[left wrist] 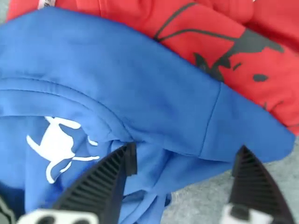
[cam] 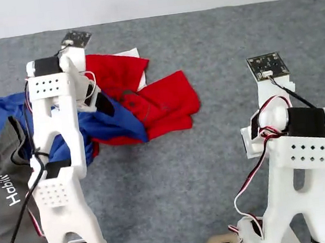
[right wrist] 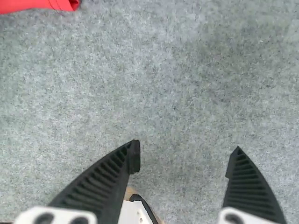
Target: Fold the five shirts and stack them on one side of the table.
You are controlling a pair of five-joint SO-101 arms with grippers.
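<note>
At the far left edge I see the grey shirt [cam: 3,176] lying crumpled, white print showing. Just beside it is the blue shirt [cam: 7,114], bunched up and running under my left arm [cam: 58,140], which stretches over the pile. In the left wrist view the left jaws are spread wide above a fold of the blue shirt [left wrist: 140,93] with its white emblem; I cannot tell whether the tips touch the cloth. The blue shirt's edge lies over the red shirt [cam: 163,100], which is rumpled, with dark print visible in the left wrist view [left wrist: 224,51]. A white corner of cloth [cam: 132,54] peeks out behind the red one. Further right is bare grey tabletop [cam: 217,180], then my right arm [cam: 297,152], well apart from the pile. The right jaws are spread too, over bare tabletop [right wrist: 187,70], with only a red shirt corner [right wrist: 42,3] at the frame's edge.
</note>
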